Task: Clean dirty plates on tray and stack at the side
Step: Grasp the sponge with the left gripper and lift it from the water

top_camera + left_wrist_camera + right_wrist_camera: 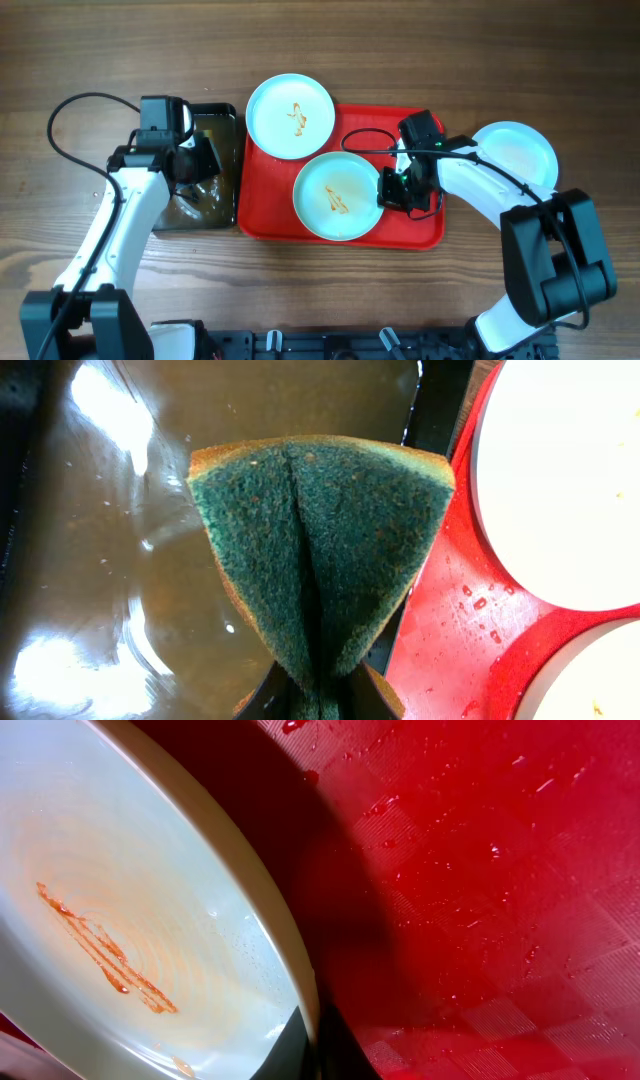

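Two dirty plates sit on the red tray (415,225): the front plate (338,196) with brown sauce in its centre, and a back plate (290,116) overhanging the tray's far left corner. A third, clean-looking plate (515,152) lies on the table at the right. My right gripper (388,188) is shut on the front plate's right rim (290,960) and holds it on the tray (480,870). My left gripper (190,160) is shut on a folded green sponge (320,550) over the black tray (205,170).
The black tray (100,560) holds brownish water and stands against the red tray's left side (450,630). Cables run from both arms across the wooden table (80,50).
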Robot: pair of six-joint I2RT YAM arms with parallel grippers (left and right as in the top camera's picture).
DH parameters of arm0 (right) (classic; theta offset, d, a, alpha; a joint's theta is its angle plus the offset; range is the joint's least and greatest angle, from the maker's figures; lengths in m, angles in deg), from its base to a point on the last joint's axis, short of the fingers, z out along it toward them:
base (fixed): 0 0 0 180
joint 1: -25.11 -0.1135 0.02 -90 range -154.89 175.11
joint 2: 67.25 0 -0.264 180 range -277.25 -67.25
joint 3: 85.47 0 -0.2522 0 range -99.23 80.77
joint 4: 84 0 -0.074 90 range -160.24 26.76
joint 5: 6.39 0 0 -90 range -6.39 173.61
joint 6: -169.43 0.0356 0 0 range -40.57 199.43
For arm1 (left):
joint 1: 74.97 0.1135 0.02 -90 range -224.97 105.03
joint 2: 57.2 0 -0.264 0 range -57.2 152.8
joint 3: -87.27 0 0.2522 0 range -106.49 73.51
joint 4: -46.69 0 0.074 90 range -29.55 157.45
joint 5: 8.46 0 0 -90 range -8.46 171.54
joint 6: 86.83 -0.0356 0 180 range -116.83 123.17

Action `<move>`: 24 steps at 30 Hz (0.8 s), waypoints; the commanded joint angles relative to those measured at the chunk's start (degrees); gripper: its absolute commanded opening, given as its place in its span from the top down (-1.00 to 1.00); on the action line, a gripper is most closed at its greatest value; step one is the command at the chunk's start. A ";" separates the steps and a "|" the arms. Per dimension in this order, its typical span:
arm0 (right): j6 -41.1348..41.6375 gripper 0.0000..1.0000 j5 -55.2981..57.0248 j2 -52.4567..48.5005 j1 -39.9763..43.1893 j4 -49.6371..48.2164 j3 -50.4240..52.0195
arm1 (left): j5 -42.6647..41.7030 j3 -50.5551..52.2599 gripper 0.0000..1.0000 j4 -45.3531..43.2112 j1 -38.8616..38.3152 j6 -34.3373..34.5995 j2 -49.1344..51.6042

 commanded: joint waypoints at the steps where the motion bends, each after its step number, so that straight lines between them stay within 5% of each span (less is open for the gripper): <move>1: 0.72 0.91 2.29 0.52 -0.33 -0.26 0.50 | -0.44 -0.13 0.92 -0.04 0.00 -1.44 -2.38; 24: 0.74 0.91 2.29 0.52 -0.33 -0.26 0.50 | 4.09 -0.13 0.92 -6.86 0.00 -3.21 -21.86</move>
